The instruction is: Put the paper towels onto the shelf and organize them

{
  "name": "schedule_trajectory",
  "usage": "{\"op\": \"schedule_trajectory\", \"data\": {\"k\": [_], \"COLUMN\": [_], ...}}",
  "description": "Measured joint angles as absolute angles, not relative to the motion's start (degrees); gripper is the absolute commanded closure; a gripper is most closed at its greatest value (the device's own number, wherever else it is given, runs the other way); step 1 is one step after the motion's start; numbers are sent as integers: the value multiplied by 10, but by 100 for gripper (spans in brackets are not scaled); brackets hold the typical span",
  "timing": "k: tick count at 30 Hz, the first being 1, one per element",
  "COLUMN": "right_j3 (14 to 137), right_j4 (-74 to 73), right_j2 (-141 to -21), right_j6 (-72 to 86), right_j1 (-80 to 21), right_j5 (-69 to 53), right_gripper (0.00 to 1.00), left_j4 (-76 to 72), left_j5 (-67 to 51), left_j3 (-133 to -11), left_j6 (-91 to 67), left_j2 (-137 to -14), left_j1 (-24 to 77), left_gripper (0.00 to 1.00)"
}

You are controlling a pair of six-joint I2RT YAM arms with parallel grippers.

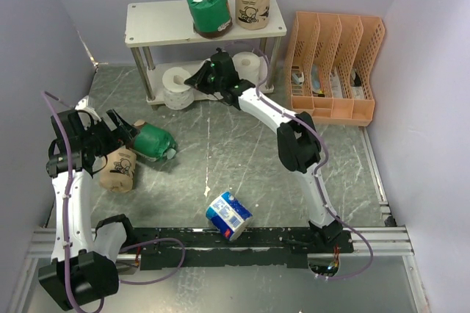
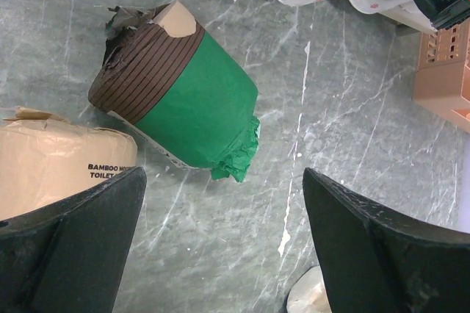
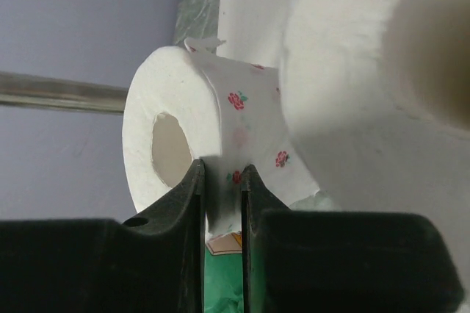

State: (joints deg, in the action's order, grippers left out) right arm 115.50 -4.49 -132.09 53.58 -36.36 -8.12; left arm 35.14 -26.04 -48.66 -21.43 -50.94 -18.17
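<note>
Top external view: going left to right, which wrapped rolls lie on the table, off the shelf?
tan-wrapped roll → green-wrapped roll → blue-and-white roll

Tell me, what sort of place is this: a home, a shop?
Probably a robot test cell, not a home: a left arm and right arm bolted to a metal rail, plain walls boxing in the table, and a little shelf stocked with wrapped paper rolls.
</note>
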Motion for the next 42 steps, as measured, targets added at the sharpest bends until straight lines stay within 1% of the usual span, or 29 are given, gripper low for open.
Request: {"op": "schedule_trajectory", "data": {"k": [11,21,22,23,24,25,29,30,32,33,34,37,38,39,40,42], "right_j3": [1164,1274,1289,1289,1291,1294,1294,1294,1293,1293,1293,1283,1274,1250,1225,1157], "right_j4": [-70,-175,-195,-195,-204,-209,-213,-211,-207,-205,-203,-191,-188,-178,-171,-150], "right_j2": [-1332,-1348,-1348,-1348,-1349,-1350,-1350,-1350,-1350,-1350,-1350,-1346,-1341,-1329,-1315,-1276], "right_j6": [658,658,657,657,656,655,645,644,641,641,640,635,632,626,622,610], "right_j1": [-351,-365,-368,-368,-369,-369,-371,-371,-371,-371,-371,-372,-372,-372,-372,-372], "right_j5": [-69,74,110,110,121,131,154,155,154,154,152,138,131,119,109,87], "right_gripper": [100,99,82,76,68,62,45,42,39,31,24,20,16,4,1,0], "left_j4": [350,349,349,349,349,349,349,349,349,349,349,349,349,349,349,349], "left_j5": [-262,-262,-263,-263,-263,-263,-267,-267,-269,-269,-270,-272,-272,-272,-273,-273], "left_j3": [-486,-486,-486,-486,-486,-486,-486,-486,-486,-486,-486,-486,-486,-486,-486,-486], "left_j6": [-214,-214,-214,-214,-214,-214,-214,-214,-214,-214,-214,-214,-214,-214,-214,-214], "left_j2": [-511,-512,-514,-514,-514,-514,-514,-514,-514,-514,-514,-514,-514,-514,-514,-515], "left_j1": [-182,-187,-187,-187,-187,-187,-187,-187,-187,-187,-188,-188,-188,-188,-188,-188], "left_gripper": [0,0,0,0,0,0,0,1,1,0,1,0,0,1,0,1]}}
